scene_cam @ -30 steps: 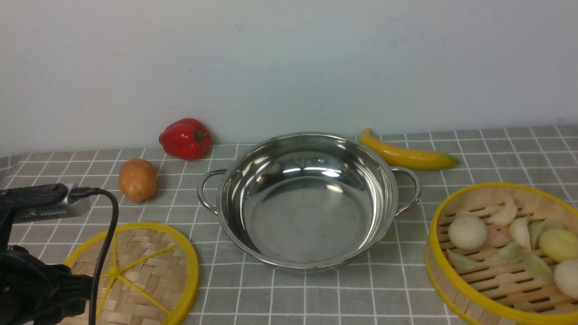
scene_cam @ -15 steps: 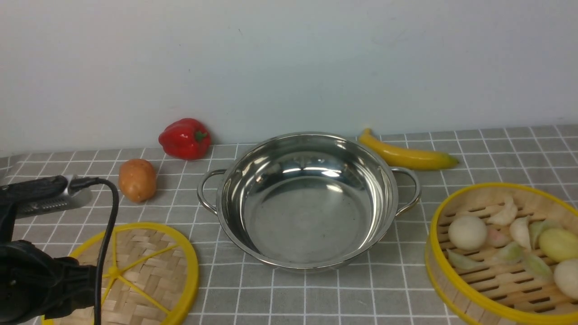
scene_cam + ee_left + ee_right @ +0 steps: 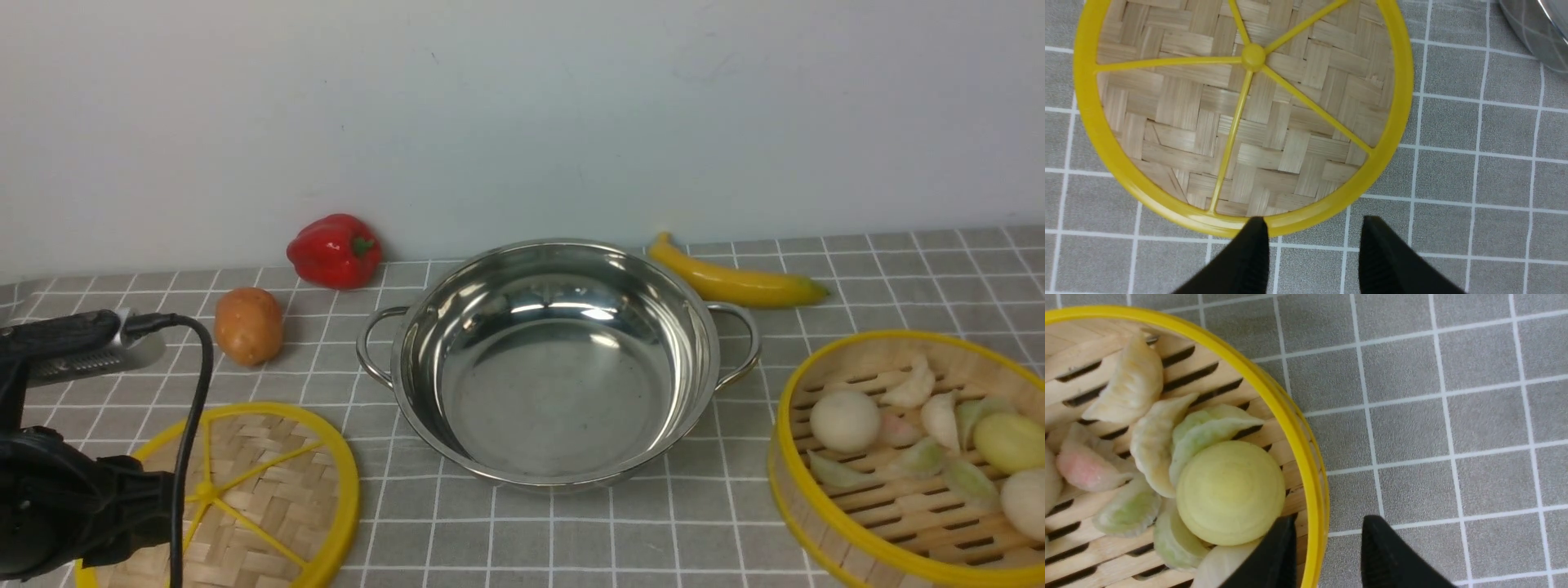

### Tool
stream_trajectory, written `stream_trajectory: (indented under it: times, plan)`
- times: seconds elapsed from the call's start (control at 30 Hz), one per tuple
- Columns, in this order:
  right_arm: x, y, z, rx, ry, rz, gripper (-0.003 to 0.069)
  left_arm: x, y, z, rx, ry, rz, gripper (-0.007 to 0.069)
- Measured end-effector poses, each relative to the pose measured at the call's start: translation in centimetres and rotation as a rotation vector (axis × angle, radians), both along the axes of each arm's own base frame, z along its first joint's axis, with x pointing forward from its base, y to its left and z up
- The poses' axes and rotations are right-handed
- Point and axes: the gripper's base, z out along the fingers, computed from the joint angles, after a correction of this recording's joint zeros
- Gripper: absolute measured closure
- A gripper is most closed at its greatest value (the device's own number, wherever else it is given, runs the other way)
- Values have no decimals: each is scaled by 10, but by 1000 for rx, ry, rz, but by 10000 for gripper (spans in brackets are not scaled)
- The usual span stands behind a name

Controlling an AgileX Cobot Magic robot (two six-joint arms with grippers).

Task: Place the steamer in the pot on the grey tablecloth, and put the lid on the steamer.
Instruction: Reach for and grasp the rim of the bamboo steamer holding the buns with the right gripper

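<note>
My right gripper [image 3: 1328,524] is open above the rim of the steamer [image 3: 857,363], lower right in the front view. I'll go down, squeeze tight and lift it flat. My left gripper [image 3: 1312,222] is open, empty.

On the cloth [image 3: 571,531] the pot [image 3: 555,392] stands in the middle. The lid [image 3: 269,482] lies front left, and the steamer [image 3: 857,359], with dumplings [image 3: 922,457] inside, front right. The potato [image 3: 249,325] and pepper [image 3: 335,251] lie behind the lid, and the banana [image 3: 735,282] behind the pot on the right.

Part-seen items: steamer [image 3: 865,359], cut by the front view's right and lower edges; lid [image 3: 269,490], near side behind my left arm [image 3: 57,506]; pot [image 3: 1535,36], a mere sliver from my left wrist.
</note>
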Motion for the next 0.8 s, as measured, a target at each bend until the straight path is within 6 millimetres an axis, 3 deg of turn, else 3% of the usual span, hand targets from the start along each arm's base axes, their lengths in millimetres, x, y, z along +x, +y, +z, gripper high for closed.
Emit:
stream_trajectory:
  times: [0.6,0.7,0.8]
  plan:
    - [20,0,-66,73,199,21,417,1,0,1,4,-14,1,330]
    - [20,-1,-75,73,228,19,440,1,0,1,4,-14,1,330]
    - [20,-2,-76,64,239,0,543,1,0,1,4,-14,0,330]
